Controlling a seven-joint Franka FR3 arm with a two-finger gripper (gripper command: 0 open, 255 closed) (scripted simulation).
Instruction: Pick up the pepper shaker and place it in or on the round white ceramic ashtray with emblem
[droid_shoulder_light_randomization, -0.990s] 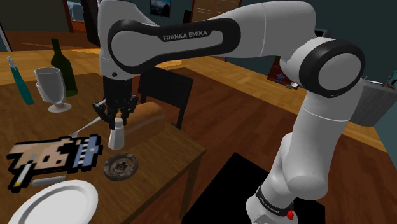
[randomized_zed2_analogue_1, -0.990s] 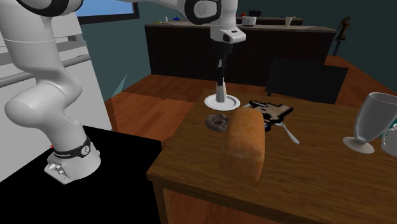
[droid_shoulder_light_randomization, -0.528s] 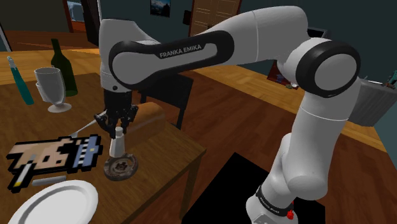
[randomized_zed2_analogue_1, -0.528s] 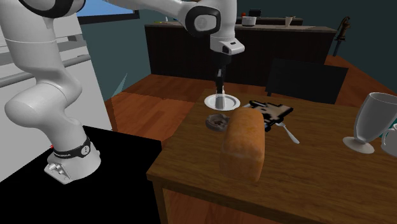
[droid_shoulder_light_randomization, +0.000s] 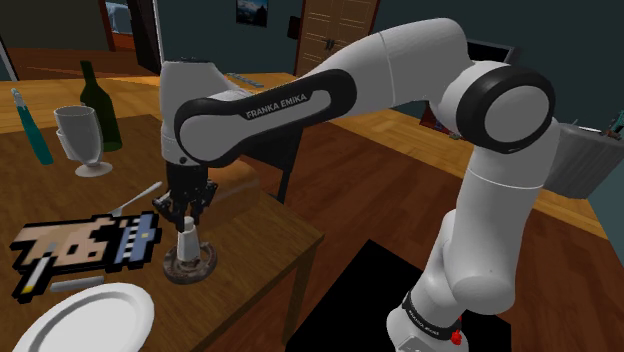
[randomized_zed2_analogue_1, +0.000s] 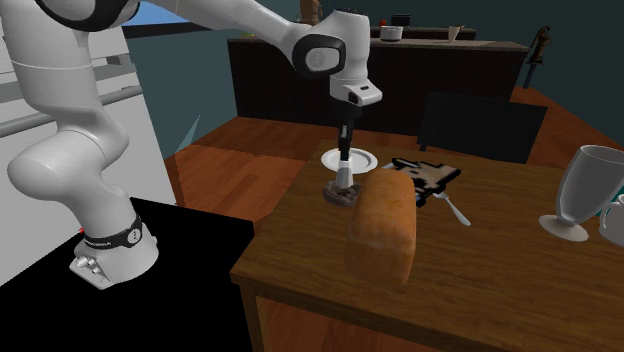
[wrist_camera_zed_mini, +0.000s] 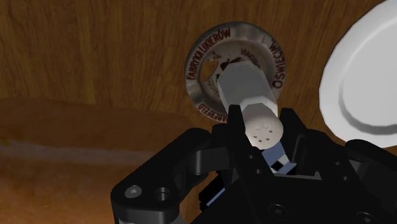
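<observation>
— Where's the pepper shaker (wrist_camera_zed_mini: 251, 95)?
— Upright over the lettered ashtray (wrist_camera_zed_mini: 197, 63) on the table (wrist_camera_zed_mini: 95, 51), jaws clamped near its top.
— Handling?
— Probably light, rigid, smooth; holding high suits it, though it may slip.

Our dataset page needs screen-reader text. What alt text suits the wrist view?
The claw grips a pale shaker whose base sits over the middle of a round lettered ashtray on a wooden table. A white plate lies beside the ashtray.
</observation>
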